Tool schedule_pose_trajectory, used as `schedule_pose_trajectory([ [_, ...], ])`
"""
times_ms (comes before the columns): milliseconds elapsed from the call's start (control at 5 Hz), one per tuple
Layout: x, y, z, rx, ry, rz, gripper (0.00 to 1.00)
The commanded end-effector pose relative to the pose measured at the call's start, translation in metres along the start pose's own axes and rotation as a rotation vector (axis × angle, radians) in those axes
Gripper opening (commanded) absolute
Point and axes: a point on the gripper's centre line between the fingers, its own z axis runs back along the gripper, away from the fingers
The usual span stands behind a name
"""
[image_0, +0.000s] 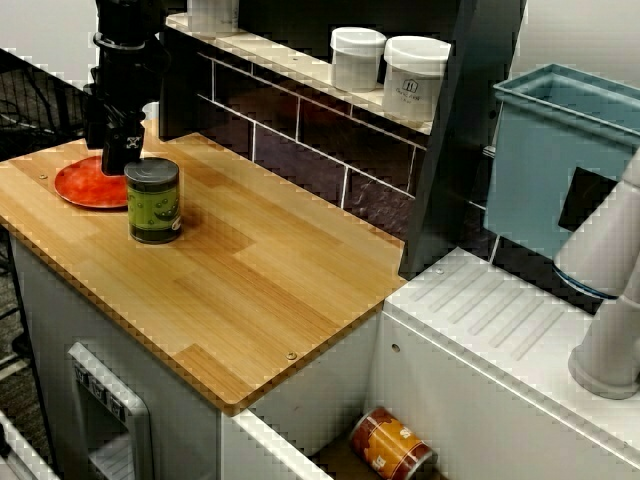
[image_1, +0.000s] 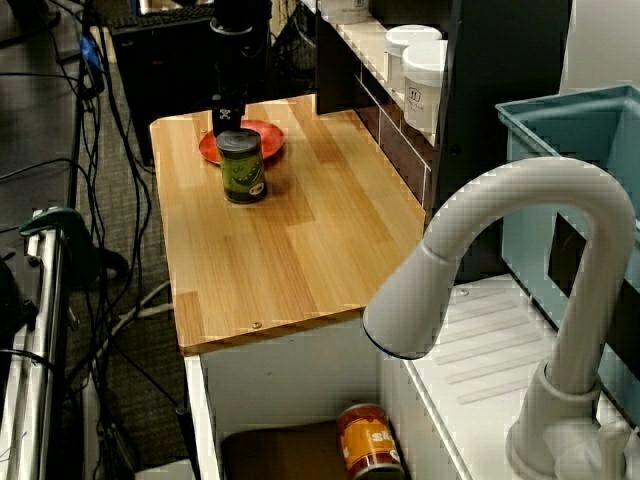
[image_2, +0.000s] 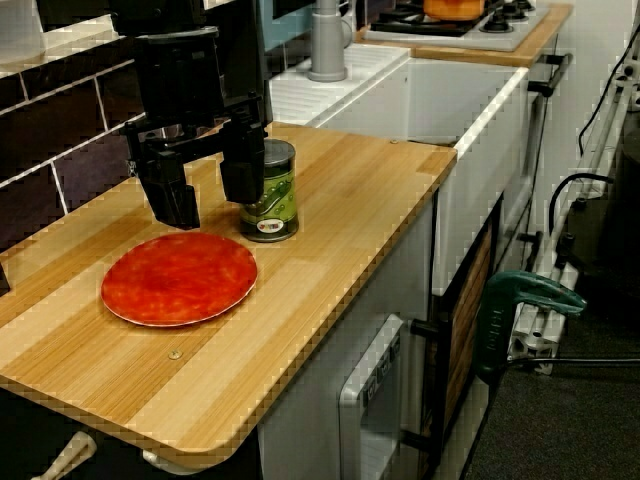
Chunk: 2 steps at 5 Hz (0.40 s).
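The can (image_2: 270, 190) stood upright on the counter (image_2: 330, 260), just beside the plate (image_2: 178, 278) and clear of its rim. No part of its base rested on the plate. Its top appeared closed.

The gripper (image_2: 207, 185) hung pointing straight down over the plate's edge nearest the can. Its fingers (image_2: 170, 190) were spread wide and held nothing. The fingertips were low, near the plate's surface; they were not touching it. In the view along the counter, one finger overlapped the can's side, and whether it touched the can could not be told. The view from above the sink placed the gripper on the plate side of the can.

Status, judged from this arrangement:
- Can: not grasped, not lifted, resting on the counter.
- Plate: bare.
- Gripper: empty and wide apart.

The jars (image_0: 357, 58) stood on the shelf (image_0: 300, 65), behind the plate and well apart from it. The sink (image_2: 470, 90) lay past the counter end farthest from the plate. In it an orange can (image_0: 392, 445) lay on its side. The faucet (image_1: 520, 290) and the bin (image_0: 550, 170) stood farther from the plate again.
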Motion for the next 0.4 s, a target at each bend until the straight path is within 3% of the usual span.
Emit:
schedule_pose_trajectory([
  [0,0.000,-0.037,0.016,0.001,-0.020,-0.032,1.00],
  [200,0.004,-0.048,0.020,-0.017,-0.023,-0.066,1.00],
])
